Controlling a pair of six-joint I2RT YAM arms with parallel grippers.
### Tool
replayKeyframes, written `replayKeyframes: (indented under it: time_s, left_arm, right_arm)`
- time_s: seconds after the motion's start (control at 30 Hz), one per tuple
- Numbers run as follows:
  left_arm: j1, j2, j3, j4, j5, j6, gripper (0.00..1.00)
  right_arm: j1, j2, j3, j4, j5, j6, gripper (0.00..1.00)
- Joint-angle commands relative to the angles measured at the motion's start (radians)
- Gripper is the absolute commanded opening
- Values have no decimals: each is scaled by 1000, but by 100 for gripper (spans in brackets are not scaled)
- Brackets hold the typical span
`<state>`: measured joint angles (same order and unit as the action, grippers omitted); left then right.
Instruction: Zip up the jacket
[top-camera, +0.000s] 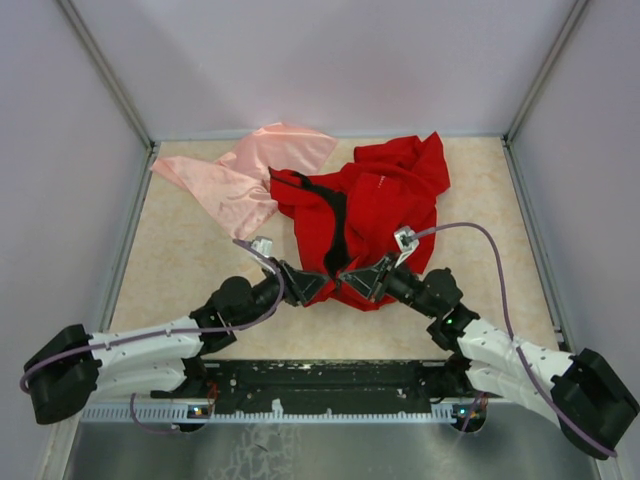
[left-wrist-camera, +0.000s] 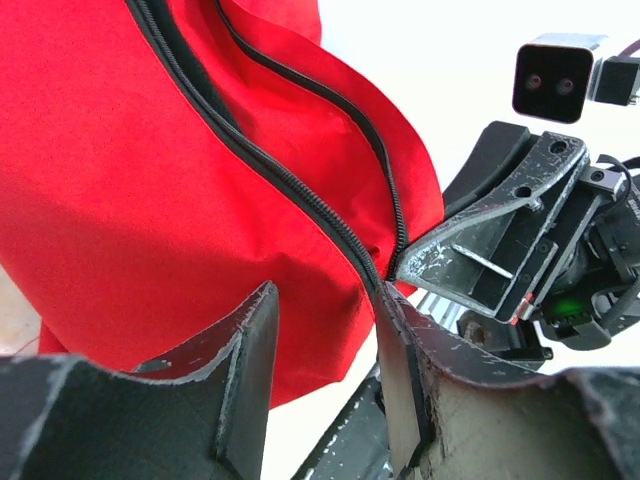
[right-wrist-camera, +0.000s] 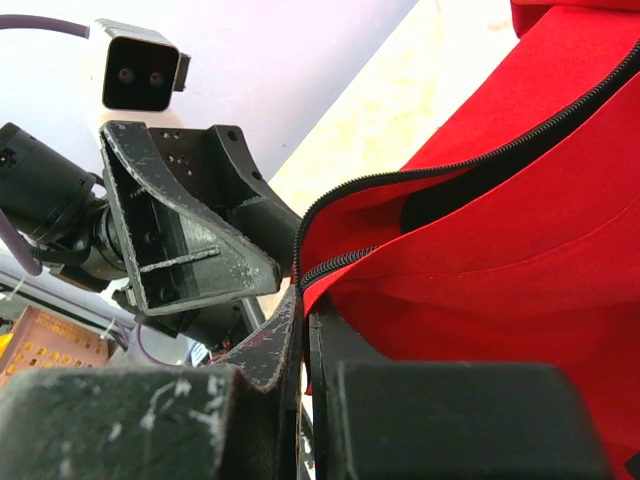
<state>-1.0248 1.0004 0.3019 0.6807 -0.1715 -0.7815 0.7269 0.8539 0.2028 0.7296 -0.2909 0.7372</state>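
The jacket (top-camera: 385, 200) lies crumpled at the middle of the table (top-camera: 180, 270), front up and unzipped. Its black zipper (top-camera: 335, 225) runs from the hem nearest the arms away toward the far-left collar. That is the axis a closing pull would have to follow, away from the bases.

Both grippers meet at the near end of that line, so neither arm is clearly closer. The right gripper (right-wrist-camera: 305, 320) has its jaws pressed together on the bottom corner of one zipper edge, where the teeth end at its fingertips. The left gripper (left-wrist-camera: 325, 340) stands about half open. The hem fills the gap between its fingers and the other zipper tape touches one finger, but by my reading it is not pinched (I cannot make out a slider in any view).

The two tracks spread apart just above the grippers, so they probably need mating first. The bunched red folds further up could snag a pull. A pink cloth (top-camera: 240, 175) touches the jacket's far-left side, off the zipper line.
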Motion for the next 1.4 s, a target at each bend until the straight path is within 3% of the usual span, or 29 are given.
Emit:
replayKeyframes:
  time_s: [0.0, 0.23, 0.53, 0.87, 1.07, 1.2, 1.37]
  left_arm:
    - [8, 16, -5, 66, 75, -28, 48]
    - [9, 30, -2, 73, 119, -27, 43]
    - [9, 53, 3, 86, 145, -24, 28]
    - [9, 52, 5, 89, 154, -21, 28]
    - [9, 62, 17, 74, 180, 5, 0]
    - [9, 68, 33, 36, 218, 61, 0]
    - [8, 90, 92, -130, 265, 146, 0]
  right_arm:
    - [11, 2, 4, 97, 9, 2, 0]
    - [11, 8, 4, 102, 16, 1, 0]
    - [18, 22, 6, 117, 13, 4, 0]
    - [20, 25, 4, 114, 21, 2, 0]
    - [19, 27, 3, 111, 30, 7, 0]
    - [19, 21, 14, 76, 66, 11, 0]
    - [13, -2, 48, -1, 116, -4, 0]
